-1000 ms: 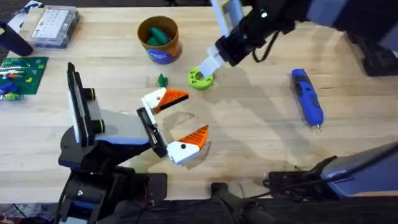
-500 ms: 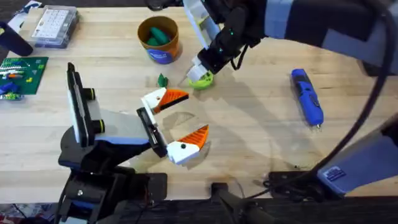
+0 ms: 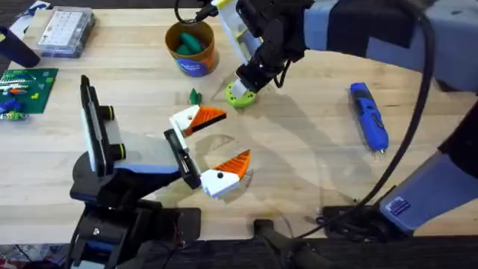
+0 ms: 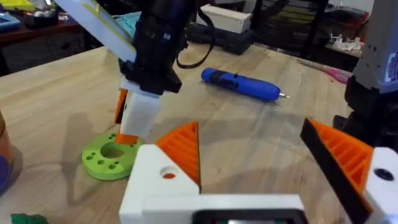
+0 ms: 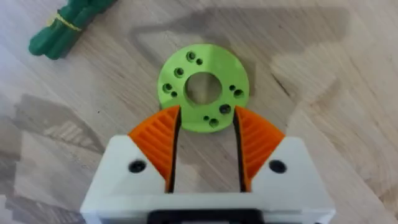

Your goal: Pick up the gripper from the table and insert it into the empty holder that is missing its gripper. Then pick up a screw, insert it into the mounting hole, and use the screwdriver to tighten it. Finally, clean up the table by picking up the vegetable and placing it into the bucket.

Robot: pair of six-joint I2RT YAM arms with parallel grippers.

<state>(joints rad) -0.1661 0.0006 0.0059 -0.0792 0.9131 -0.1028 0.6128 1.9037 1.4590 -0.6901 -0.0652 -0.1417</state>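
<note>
- Fingers first: your left gripper (image 3: 213,146) has its white fingers with orange pads spread wide and holds nothing; it sits over bare wood at the table's middle-left. Your right gripper (image 5: 205,146) has its pads a narrow gap apart, poised at the near edge of the green disc (image 5: 203,87), with nothing clamped between them.
- Far left edge: a green circuit board (image 3: 26,88) lies by the table's side, and a clear parts box (image 3: 66,31) lies at the back corner. Both are well apart from either gripper.
- Left-centre: the bucket (image 3: 191,48) stands near the back edge, upright, with a green vegetable piece inside. A small green vegetable (image 3: 195,96) lies on the wood between the bucket and your left gripper, near the disc.
- Centre: the green disc lies flat, just right of that vegetable. The right arm reaches across from the right to it, and the arm body blocks the back-centre of the table.
- Right: the screwdriver (image 3: 369,116) lies flat on its own, tip toward the front edge, well apart from the disc. Open wood surrounds it on every side.
- Front edge: the wood between your left gripper and the screwdriver is open.
</note>
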